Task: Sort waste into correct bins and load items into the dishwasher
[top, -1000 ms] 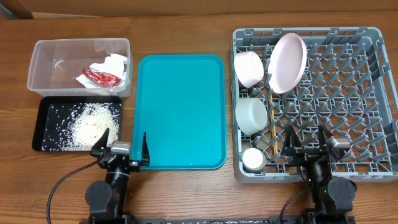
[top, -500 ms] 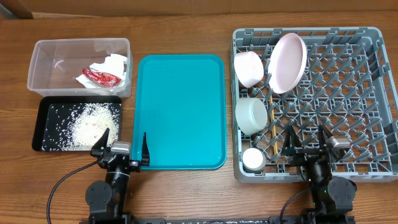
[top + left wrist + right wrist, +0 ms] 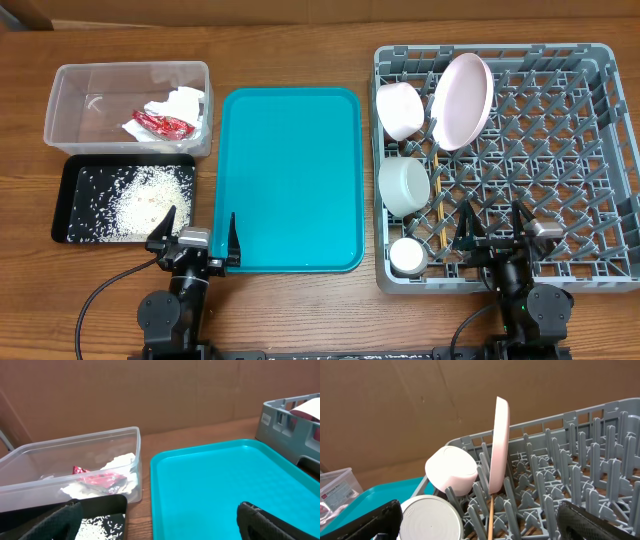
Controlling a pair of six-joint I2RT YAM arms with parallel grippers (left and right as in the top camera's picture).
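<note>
The clear tub (image 3: 70,110) holds the red wrapper (image 3: 162,124) and the white napkin (image 3: 185,102). White rice (image 3: 138,203) lies in the black tray (image 3: 70,192). The grey dish rack (image 3: 600,150) holds a plate (image 3: 462,100) on edge, a white bowl (image 3: 400,110), a grey-green bowl (image 3: 403,186), a small cup (image 3: 408,257) and chopsticks (image 3: 437,195). My left gripper (image 3: 194,238) stands open at the teal tray's near left corner, empty. Over the rack's front edge, my right gripper (image 3: 494,232) is open and empty too. In the right wrist view the plate (image 3: 500,445) stands upright between pegs.
A large flat teal tray (image 3: 290,180) lies between the bins and the rack, with nothing on it. Brown cardboard walls stand behind the table in both wrist views. Bare wood runs along the table's front edge.
</note>
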